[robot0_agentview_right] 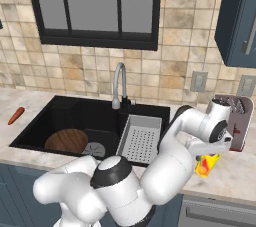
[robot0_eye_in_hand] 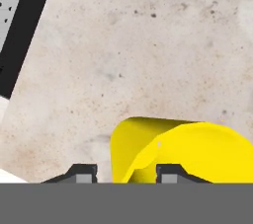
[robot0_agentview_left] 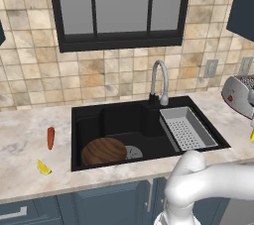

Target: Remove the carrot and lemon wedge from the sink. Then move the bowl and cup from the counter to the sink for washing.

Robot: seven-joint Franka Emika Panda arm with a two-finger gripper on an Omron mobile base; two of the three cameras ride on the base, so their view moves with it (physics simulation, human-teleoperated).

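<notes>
My gripper (robot0_eye_in_hand: 126, 173) is open and low over the yellow cup (robot0_eye_in_hand: 183, 151). One fingertip (robot0_eye_in_hand: 81, 172) is outside the cup's near wall and the other sits over its mouth. The cup (robot0_agentview_right: 206, 164) stands on the beige counter (robot0_agentview_right: 235, 173) right of the black sink (robot0_agentview_right: 75, 113), under my hand (robot0_agentview_right: 206, 155). A sliver of the cup (robot0_agentview_left: 252, 135) shows at the right edge. The dark brown bowl (robot0_agentview_left: 103, 150) lies in the sink (robot0_agentview_left: 124, 120) beside the drain. Left of the sink, on the counter (robot0_agentview_left: 20, 140), lie the carrot (robot0_agentview_left: 50, 138) and lemon wedge (robot0_agentview_left: 43, 167).
A grey perforated tray (robot0_agentview_left: 186, 127) fills the sink's right part, with the curved faucet (robot0_agentview_left: 159, 83) behind it. A silver toaster (robot0_agentview_right: 235, 121) stands just behind the cup. My white arm (robot0_agentview_right: 170, 161) crosses in front of the sink's right end.
</notes>
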